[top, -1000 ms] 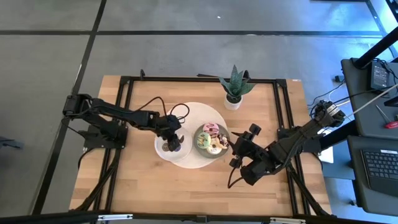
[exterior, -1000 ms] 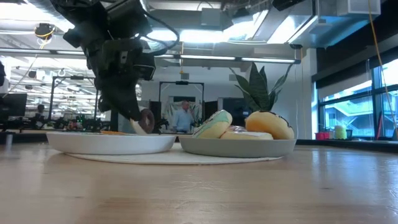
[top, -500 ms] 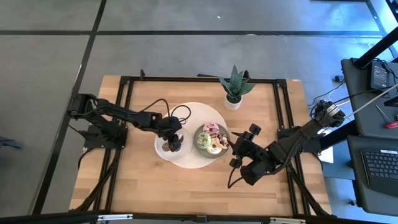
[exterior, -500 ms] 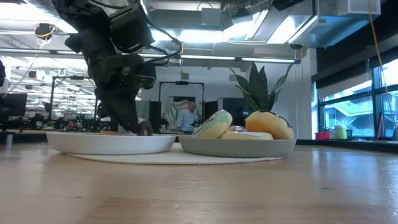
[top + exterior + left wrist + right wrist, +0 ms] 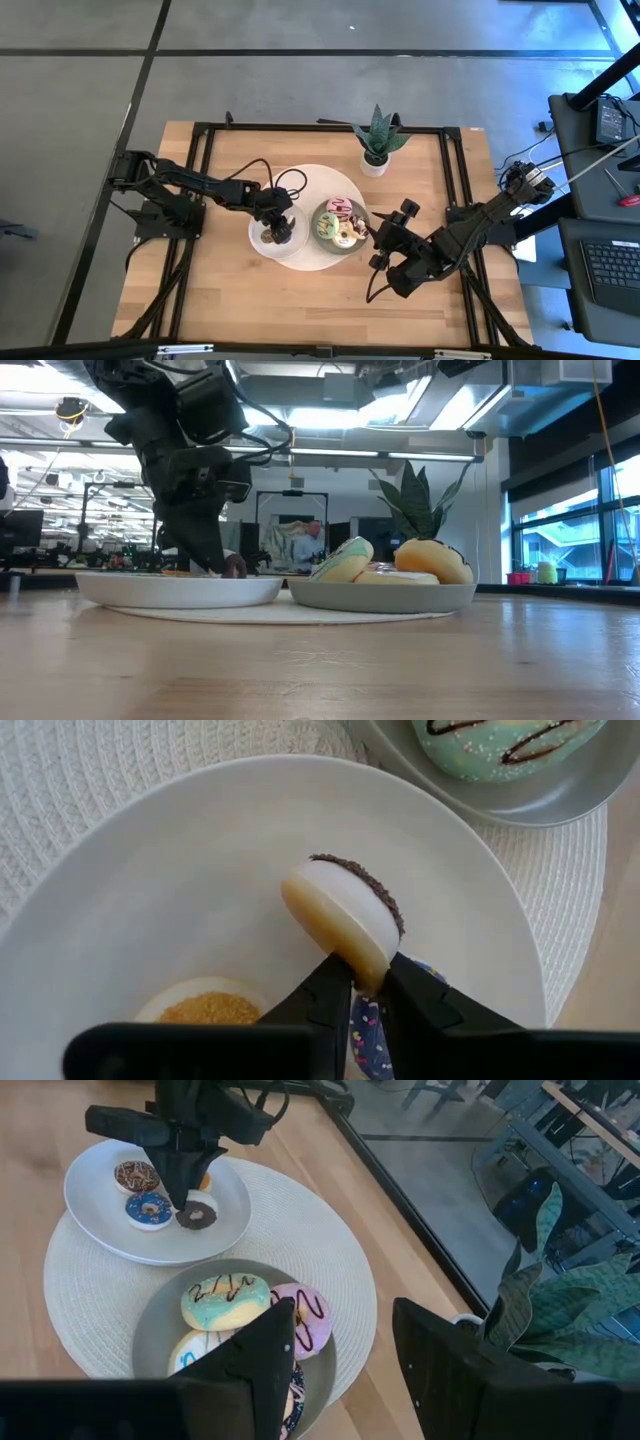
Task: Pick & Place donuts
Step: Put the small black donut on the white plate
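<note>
A pale wooden counter [image 5: 230, 290] carries a round white woven placemat [image 5: 305, 258], and on it sit a round white plate [image 5: 100, 1232] and, just beside it, a round grey plate [image 5: 150, 1342]. The left arm reaches over the white plate with the left gripper [image 5: 365, 990] low above it; its dark fingers are nearly closed, pinching the rim of a small chocolate-iced toy donut [image 5: 343, 916] that stands on edge, touching or almost touching the plate. To finish well, this step seems to call for easing the donut flat onto bare plate, parting the fingers only a little, then lifting straight up so the neighbouring donuts are not knocked. Also on the white plate are a blue-iced sprinkled donut [image 5: 149, 1209] just beside the held one, a brown-iced sprinkled donut [image 5: 135, 1176], and an orange-topped donut [image 5: 208, 1008] near the fingers. The grey plate holds a heap of larger donuts, among them a green-iced donut with chocolate drizzle [image 5: 226, 1301] and a pink-iced donut with dark drizzle [image 5: 308, 1318], touching each other. The right gripper [image 5: 338, 1342] waits beside the grey plate, fingers well apart and holding nothing. A small potted green plant [image 5: 378, 139] stands at the counter's far edge.
</note>
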{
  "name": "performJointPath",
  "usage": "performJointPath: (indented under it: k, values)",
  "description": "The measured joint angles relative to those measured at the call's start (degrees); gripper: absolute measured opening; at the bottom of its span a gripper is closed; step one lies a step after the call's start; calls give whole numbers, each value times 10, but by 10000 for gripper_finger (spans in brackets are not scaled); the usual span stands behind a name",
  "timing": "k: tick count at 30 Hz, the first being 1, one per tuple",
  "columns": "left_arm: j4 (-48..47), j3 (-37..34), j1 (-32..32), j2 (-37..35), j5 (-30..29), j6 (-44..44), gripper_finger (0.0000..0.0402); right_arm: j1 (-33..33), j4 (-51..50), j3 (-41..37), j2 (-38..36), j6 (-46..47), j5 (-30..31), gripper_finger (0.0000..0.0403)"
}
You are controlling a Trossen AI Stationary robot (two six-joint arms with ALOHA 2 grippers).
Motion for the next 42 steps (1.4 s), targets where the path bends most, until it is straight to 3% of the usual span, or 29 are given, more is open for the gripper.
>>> performJointPath:
  k: [10, 30, 42]
  values:
    - [0, 0, 0, 0, 0, 0, 47, 0, 0, 0, 0, -13, 0, 171]
    - [-10, 0, 0, -6, 1, -15, 101, 0, 0, 0, 0, -12, 0, 171]
    - [-25, 0, 4, -39, -4, -15, 104, -1, 5, 0, 0, -13, 0, 171]
